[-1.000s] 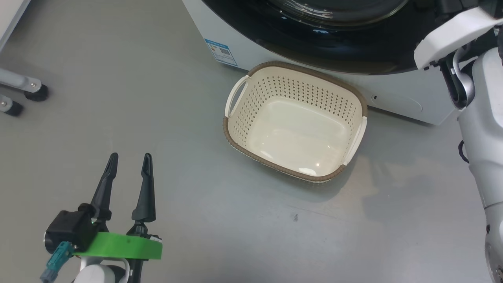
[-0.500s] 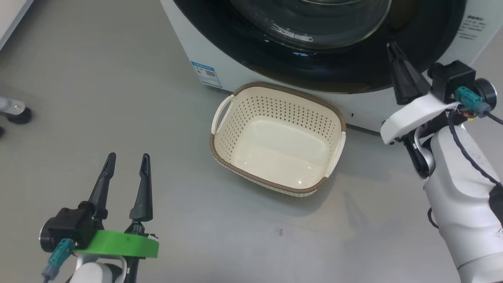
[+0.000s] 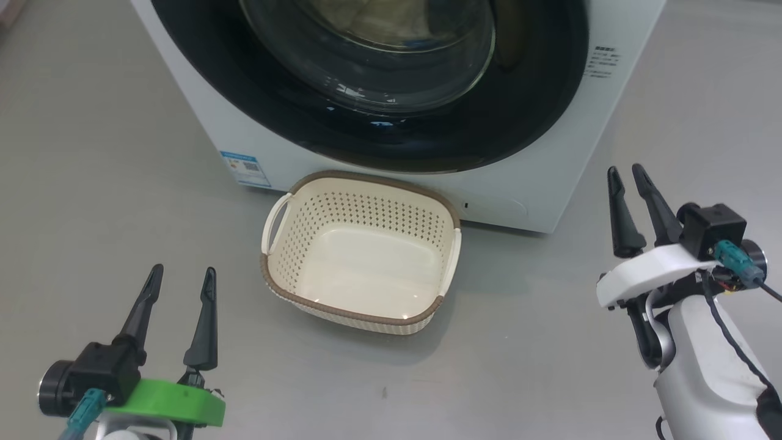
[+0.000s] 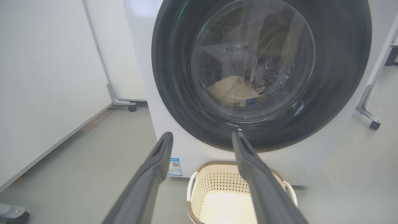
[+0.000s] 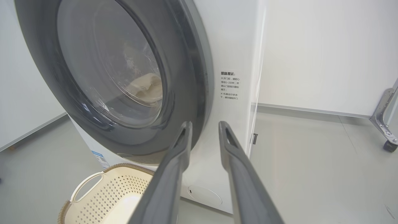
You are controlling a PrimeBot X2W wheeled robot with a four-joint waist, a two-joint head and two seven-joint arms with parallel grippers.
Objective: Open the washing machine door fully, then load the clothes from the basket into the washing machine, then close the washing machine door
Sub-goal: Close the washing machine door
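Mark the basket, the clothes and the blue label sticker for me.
basket (image 3: 366, 211), head view, perforated far wall.
clothes (image 4: 230, 91), left wrist view, cream fabric at the heap's middle.
blue label sticker (image 3: 245, 168), head view, its middle.

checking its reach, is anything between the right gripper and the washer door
Nothing visible. The right gripper faces the door across the floor; the basket sits off to its left, in front of the machine.
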